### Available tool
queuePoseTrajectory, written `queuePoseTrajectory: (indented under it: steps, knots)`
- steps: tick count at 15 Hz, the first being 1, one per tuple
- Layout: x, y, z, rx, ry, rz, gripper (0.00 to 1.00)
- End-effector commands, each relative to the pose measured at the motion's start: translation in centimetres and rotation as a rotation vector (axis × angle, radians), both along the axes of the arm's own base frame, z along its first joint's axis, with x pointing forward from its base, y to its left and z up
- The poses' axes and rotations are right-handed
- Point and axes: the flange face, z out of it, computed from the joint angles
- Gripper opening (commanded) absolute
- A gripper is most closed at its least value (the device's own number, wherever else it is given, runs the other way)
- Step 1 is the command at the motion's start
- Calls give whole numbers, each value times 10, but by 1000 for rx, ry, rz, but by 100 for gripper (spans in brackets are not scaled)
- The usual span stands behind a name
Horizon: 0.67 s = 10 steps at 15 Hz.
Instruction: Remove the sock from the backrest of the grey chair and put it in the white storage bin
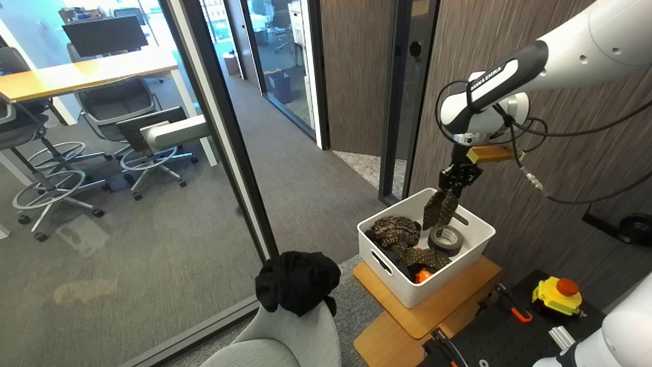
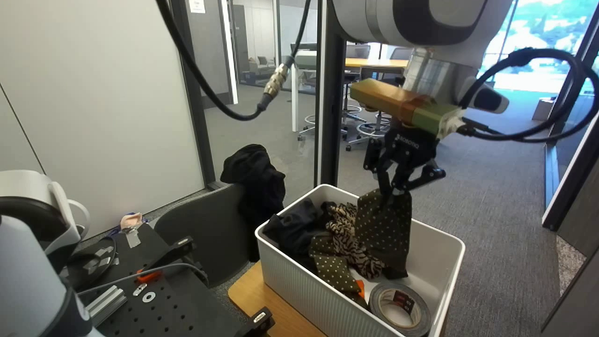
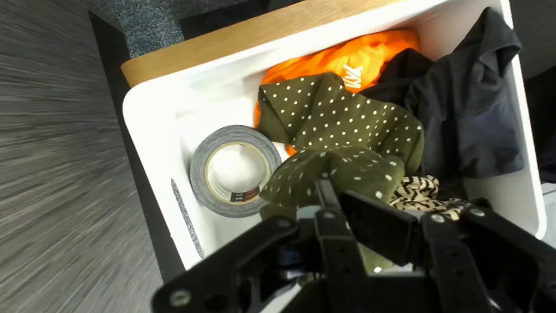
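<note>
1 black gripper hangs above a white storage bin, its jaws pinched together on the upper end of what looks like an olive polka-dot sock, presumably the task's. The sock lies directly below the jaws, long axis close to vertical, its lower end inside the bin, beneath the rim, near a roll of duct tape; whether they touch is unclear. Parting the jaws here should drop it in. Black fabric covers the top of the grey chair, well apart.
</note>
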Motion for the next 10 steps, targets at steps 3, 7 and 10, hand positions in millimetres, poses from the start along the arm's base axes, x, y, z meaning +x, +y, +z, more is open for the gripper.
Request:
queuePoseTrajectory:
  steps: [3, 7, 10]
  knots:
    - [13, -19, -60, 25, 42, -100, 9]
    - [19, -24, -81, 43, 63, -137, 9]
    - [24, -28, -86, 44, 66, -152, 9]
